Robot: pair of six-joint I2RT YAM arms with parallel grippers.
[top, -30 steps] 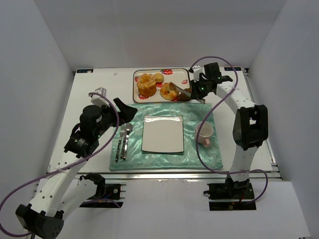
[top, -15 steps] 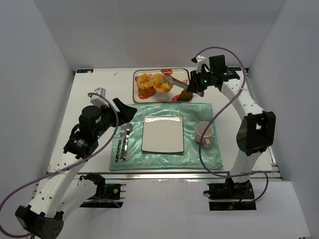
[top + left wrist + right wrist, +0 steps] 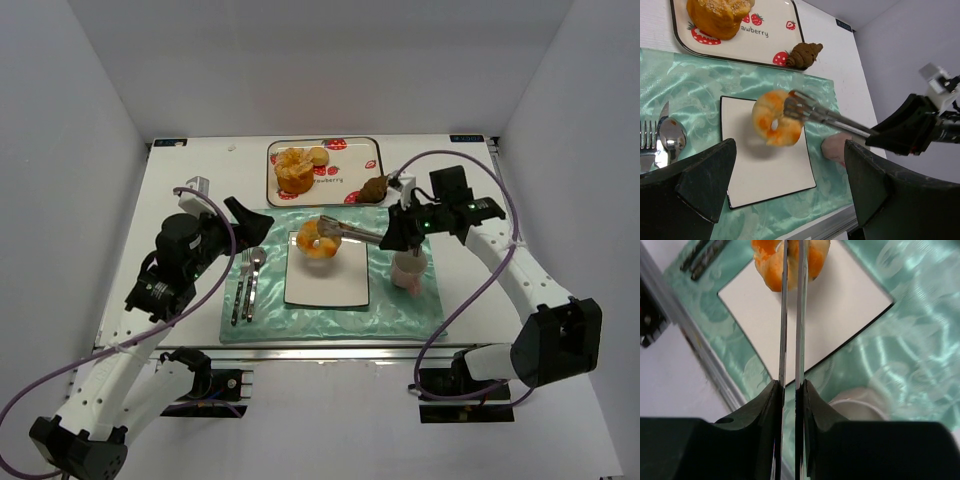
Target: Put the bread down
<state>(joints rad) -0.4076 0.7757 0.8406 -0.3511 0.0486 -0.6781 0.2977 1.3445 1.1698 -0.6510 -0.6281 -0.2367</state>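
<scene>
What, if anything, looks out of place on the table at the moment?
The brown pastry lies across the near right corner of the strawberry tray, partly off it on the table rather than inside with the other buns. The ring-shaped bread in the tongs looks intact.

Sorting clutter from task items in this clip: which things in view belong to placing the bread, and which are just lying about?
In the job: ring bread, tongs, right end effector, white plate.
Lying about: tray, bun, brown pastry, cup, cutlery, placemat.
</scene>
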